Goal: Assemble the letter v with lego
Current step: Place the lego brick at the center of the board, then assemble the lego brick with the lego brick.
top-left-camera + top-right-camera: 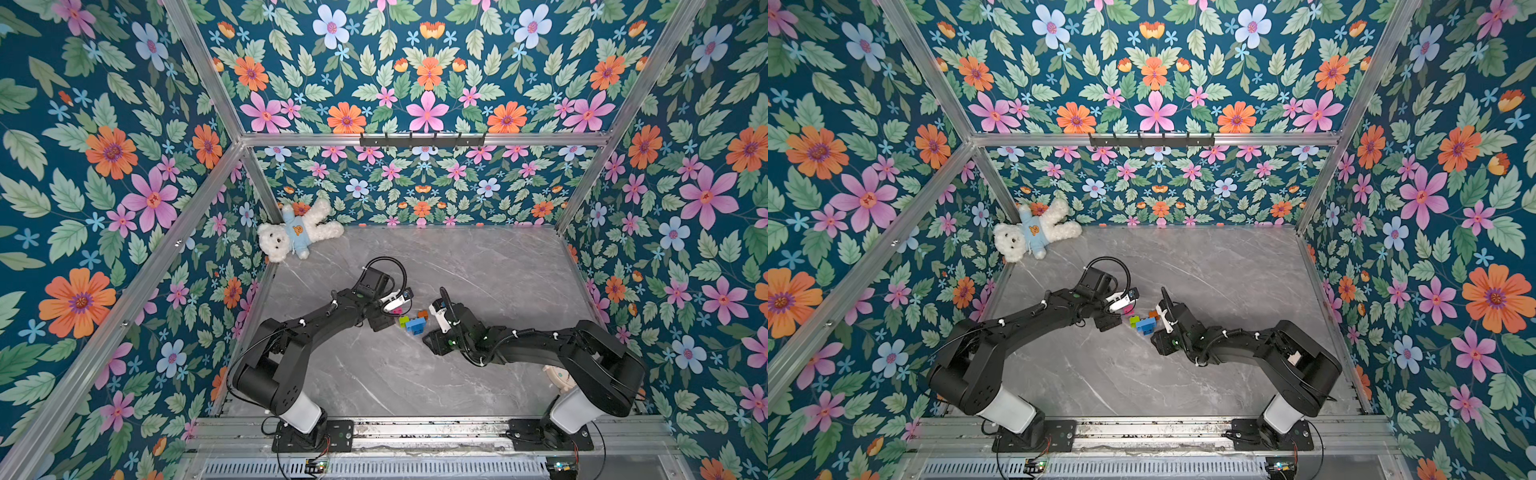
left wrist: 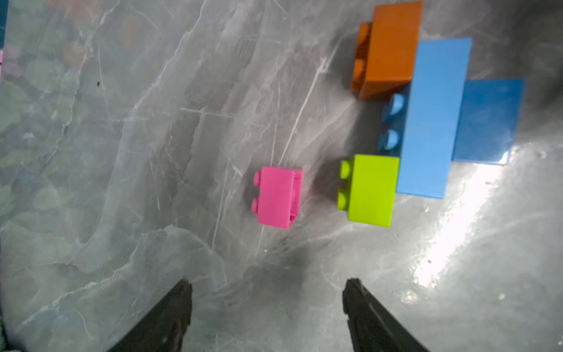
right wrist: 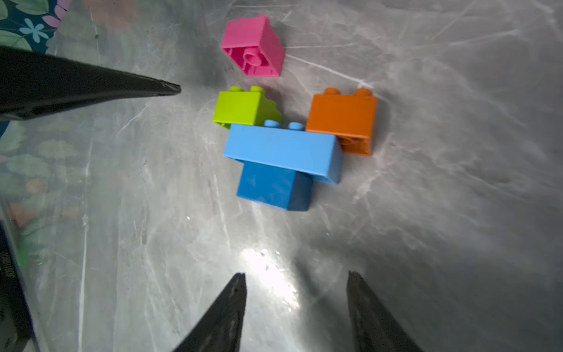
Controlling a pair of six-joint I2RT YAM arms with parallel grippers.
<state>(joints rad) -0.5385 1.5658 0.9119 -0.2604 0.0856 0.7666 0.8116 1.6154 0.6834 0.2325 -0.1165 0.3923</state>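
Note:
The lego of the letter v lies flat on the grey marbled table as one joined cluster. A long light-blue brick [image 3: 283,149] has a dark blue brick [image 3: 274,186] under its middle. A lime brick [image 3: 240,106] and an orange brick [image 3: 342,114] sit on its two ends. A loose pink brick [image 2: 278,196] lies on its side just beyond the lime brick [image 2: 370,190], apart from it. My left gripper [image 2: 268,285] is open and empty, hovering short of the pink brick [image 1: 397,311]. My right gripper [image 3: 297,275] is open and empty on the dark blue side of the cluster [image 1: 414,325].
A white teddy bear [image 1: 297,235] in a light-blue shirt lies in the back left corner. Flowered walls with aluminium posts enclose the table. A round pale object [image 1: 559,376] sits under the right arm near its base.

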